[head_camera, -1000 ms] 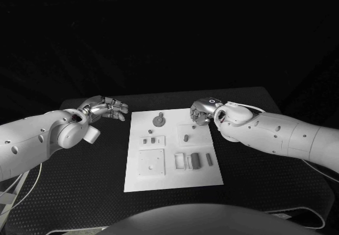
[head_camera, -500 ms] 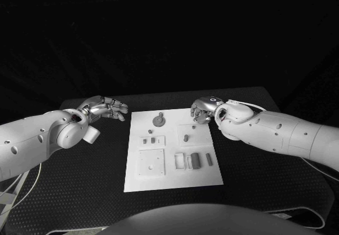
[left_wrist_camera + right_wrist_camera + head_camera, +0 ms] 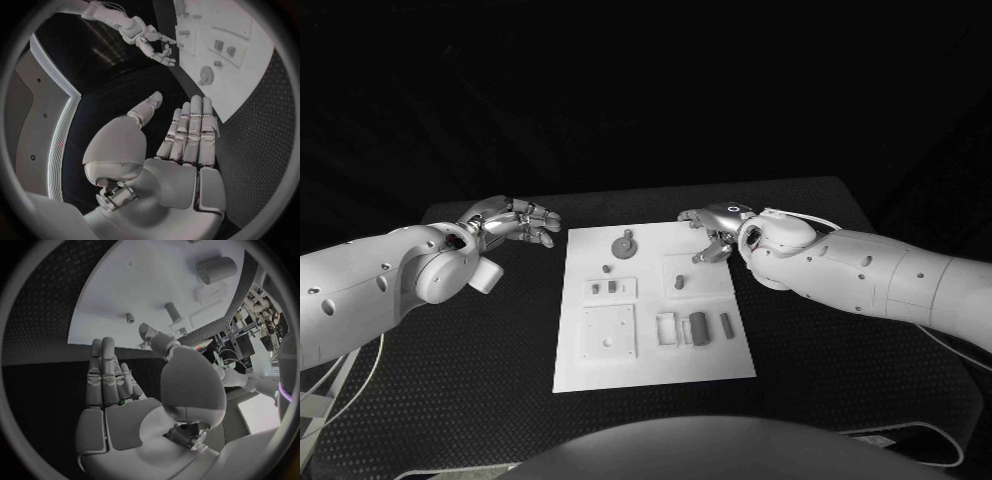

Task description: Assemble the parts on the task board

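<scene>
White task board (image 3: pixel 653 365) | flat, rectangular | small grey parts (image 3: pixel 698 328) on it

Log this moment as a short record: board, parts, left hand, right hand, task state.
board: white task board flat on the black table
parts: small grey pieces lying on the board, none held
left hand: left hand beside the board's far left corner, fingers apart, holding nothing
right hand: right hand over the board's far right corner, fingers spread, holding nothing
task state: no part picked up yet
</scene>
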